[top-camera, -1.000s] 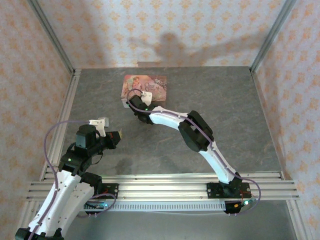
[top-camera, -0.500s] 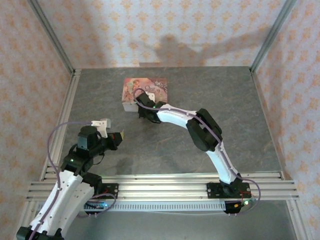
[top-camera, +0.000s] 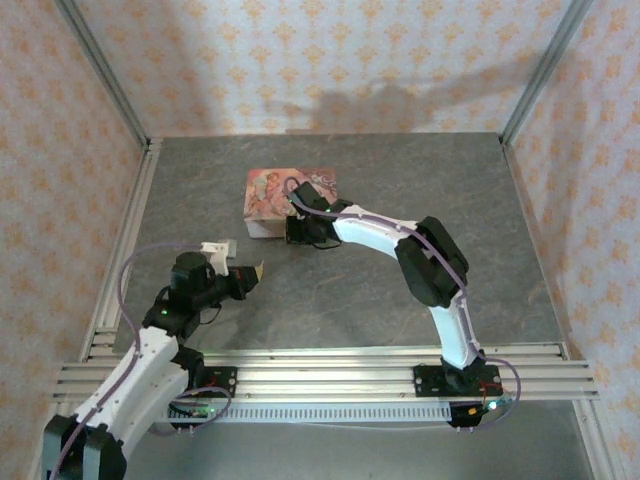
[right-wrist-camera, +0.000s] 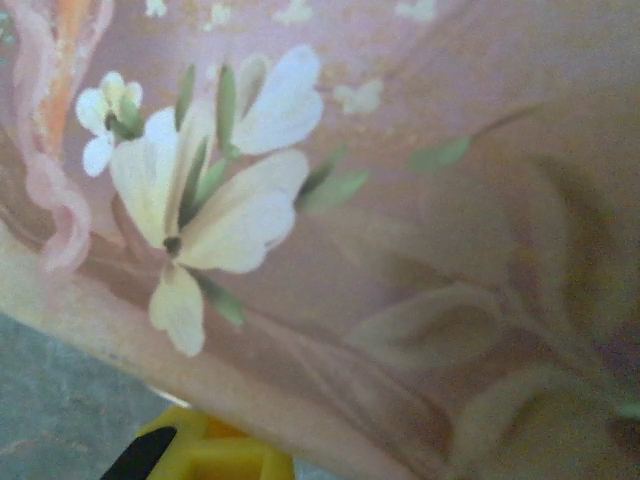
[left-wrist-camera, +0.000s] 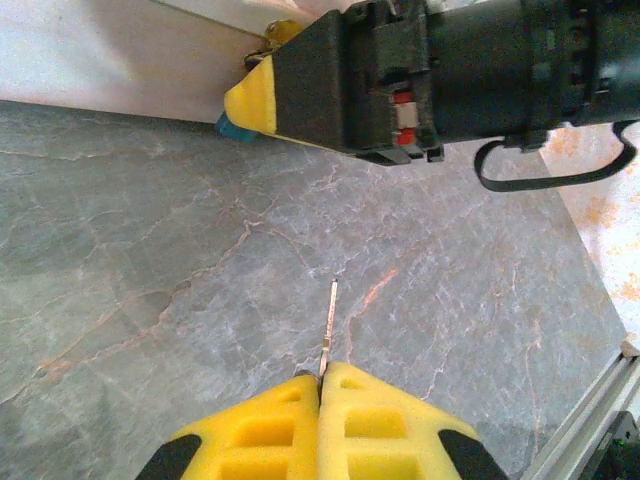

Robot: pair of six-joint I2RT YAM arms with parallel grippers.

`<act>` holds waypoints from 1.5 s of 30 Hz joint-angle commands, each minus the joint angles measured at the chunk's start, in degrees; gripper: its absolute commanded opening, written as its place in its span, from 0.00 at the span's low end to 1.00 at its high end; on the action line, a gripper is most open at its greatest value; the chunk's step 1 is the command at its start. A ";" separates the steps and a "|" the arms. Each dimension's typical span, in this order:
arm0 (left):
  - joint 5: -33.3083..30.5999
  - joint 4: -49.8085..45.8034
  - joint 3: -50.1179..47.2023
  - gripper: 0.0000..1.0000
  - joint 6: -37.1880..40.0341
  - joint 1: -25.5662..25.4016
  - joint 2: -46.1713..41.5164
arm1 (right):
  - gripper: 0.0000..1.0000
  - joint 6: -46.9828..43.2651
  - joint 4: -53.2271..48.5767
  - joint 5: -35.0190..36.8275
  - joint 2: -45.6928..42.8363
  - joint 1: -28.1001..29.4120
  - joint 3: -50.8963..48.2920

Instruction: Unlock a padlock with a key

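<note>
Wallpaper in a pale orange motif covers the walls (top-camera: pixel 300 60) around a grey, veined, stone-look table (top-camera: pixel 420 190). A pink box (top-camera: pixel 272 190), printed with flowers and glossy on its lid, sits toward the far left-centre. The left gripper (left-wrist-camera: pixel 320 378) hovers well above the near left of the table. Its yellow ribbed fingers are pressed together on the key (left-wrist-camera: pixel 329 318), a thin, pale metal sliver that juts straight forward. Held that way, the blade points toward the box, probably so it can be fed into the lock head-on. The right gripper (left-wrist-camera: pixel 248 108), black with a yellow pad, sits at the near wall of the box. A small bluish piece shows at its tip, just at the foot of that wall, and I take it to be the padlock (left-wrist-camera: pixel 232 128). The arm seems placed to brace the lock so the keyhole faces the key. Its jaws seem to be clamped on the lock, though one finger hides the gap. Key and padlock are well apart.
</note>
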 commanded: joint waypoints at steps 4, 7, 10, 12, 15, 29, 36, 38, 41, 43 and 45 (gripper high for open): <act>8.51 21.06 -0.45 0.00 -3.29 0.47 12.25 | 0.00 2.86 4.28 -8.27 -5.29 -1.79 -2.81; 11.28 25.98 1.95 0.00 -4.40 0.52 20.14 | 0.00 4.11 5.44 -10.16 -5.98 -2.41 -3.72; 12.39 30.21 3.66 0.00 -4.52 0.47 26.01 | 0.00 4.75 5.79 -10.98 -6.64 -2.81 -4.19; 13.02 32.23 4.54 0.00 -4.11 0.51 29.14 | 0.00 4.93 5.64 -11.73 -7.04 -3.03 -4.24; 13.49 35.55 4.91 0.00 -3.18 0.52 33.11 | 0.00 4.91 5.15 -12.90 -7.42 -3.33 -4.21; 12.71 41.95 4.75 0.00 4.02 1.16 42.53 | 0.00 2.71 -0.28 -17.85 -7.77 -4.37 -1.43; 12.89 41.44 4.38 0.00 5.86 2.66 43.51 | 0.00 2.99 -1.86 -19.62 -7.62 -5.01 0.03; 12.19 39.90 4.78 0.00 6.17 2.64 43.28 | 0.00 2.23 -3.21 -17.98 -7.46 -4.97 0.44; 10.98 36.77 5.13 0.00 6.99 2.63 42.01 | 0.00 2.35 -2.62 -16.15 -7.37 -5.01 -0.69; 9.82 32.31 5.78 0.00 8.63 2.70 40.59 | 0.00 2.76 -1.45 -15.14 -7.14 -5.00 -1.85; 7.10 27.06 6.36 0.00 10.06 2.71 38.73 | 0.00 3.11 -0.58 -13.78 -6.85 -5.00 -2.80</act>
